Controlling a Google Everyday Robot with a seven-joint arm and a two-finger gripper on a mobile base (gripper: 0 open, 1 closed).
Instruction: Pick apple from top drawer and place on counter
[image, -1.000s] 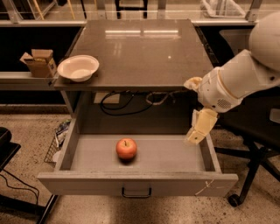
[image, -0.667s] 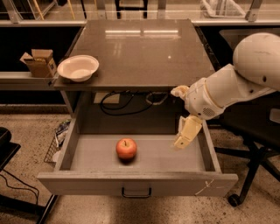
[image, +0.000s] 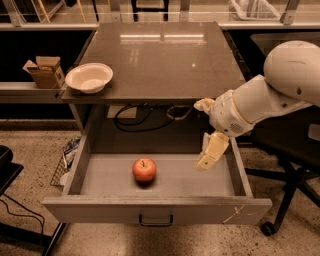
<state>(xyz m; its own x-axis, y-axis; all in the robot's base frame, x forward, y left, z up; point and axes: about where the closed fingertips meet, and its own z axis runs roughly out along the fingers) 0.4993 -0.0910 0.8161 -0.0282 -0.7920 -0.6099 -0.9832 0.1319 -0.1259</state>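
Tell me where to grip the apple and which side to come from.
Probably grip the apple across its round middle, from straight above: it sits stem-up on the floor of the open top drawer, clear of every wall. The gripper hangs beside it, above the drawer's right-hand end.

no readable text, labels or numbers, none on hand (image: 210, 150) over right of top drawer (image: 100, 212)

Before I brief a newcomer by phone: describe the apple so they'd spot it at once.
Find the grey counter; beneath it the top drawer stands pulled open. The apple lies on its floor, left of middle, the gripper hovering to its right. It is the only round red thing there.
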